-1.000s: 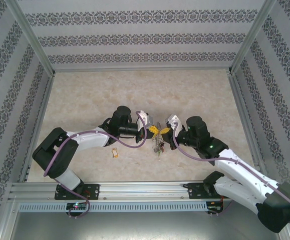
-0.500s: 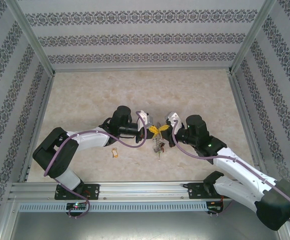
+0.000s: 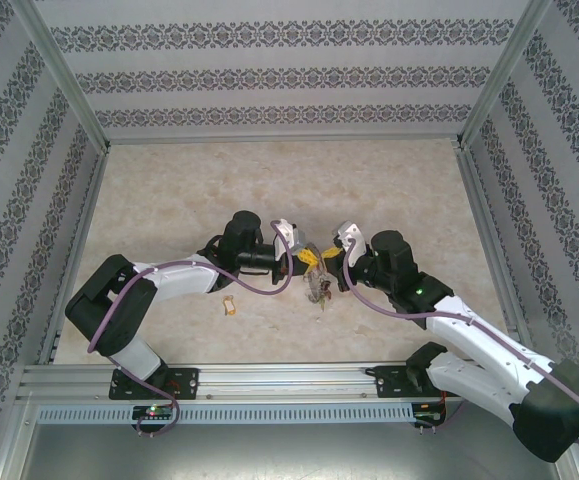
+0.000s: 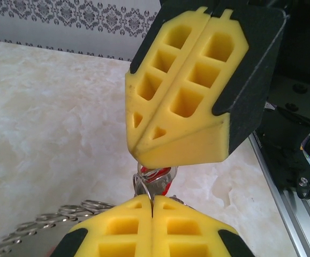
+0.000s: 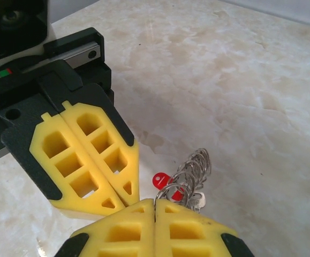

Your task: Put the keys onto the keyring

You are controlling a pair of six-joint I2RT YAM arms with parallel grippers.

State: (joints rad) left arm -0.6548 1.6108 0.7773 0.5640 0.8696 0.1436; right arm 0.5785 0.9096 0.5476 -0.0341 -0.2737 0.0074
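Note:
The keyring (image 3: 319,288) hangs as a bundle of silvery loops between my two grippers, above the table's middle. My left gripper (image 4: 152,201) is shut on a thin wire loop of it. My right gripper (image 5: 155,202) is shut too, with a loop coming out at its tips. The two meet tip to tip, left gripper (image 3: 305,260) and right gripper (image 3: 325,262). A key with a red tag (image 5: 161,180) hangs among the loops (image 5: 195,163) just past my right fingertips; whether it is threaded on I cannot tell. The tan-tagged key (image 3: 231,307) lies loose on the table, left of the bundle.
The marble-patterned table (image 3: 189,190) is fenced by metal rails (image 3: 269,375) and patterned walls. A small silver key (image 5: 198,199) hangs beside my right fingers. More silvery rings (image 4: 37,225) show at the lower left of the left wrist view.
My right gripper has edged toward the far wall, and the hanging bundle has shifted slightly with it. The tan-tagged key has not moved.

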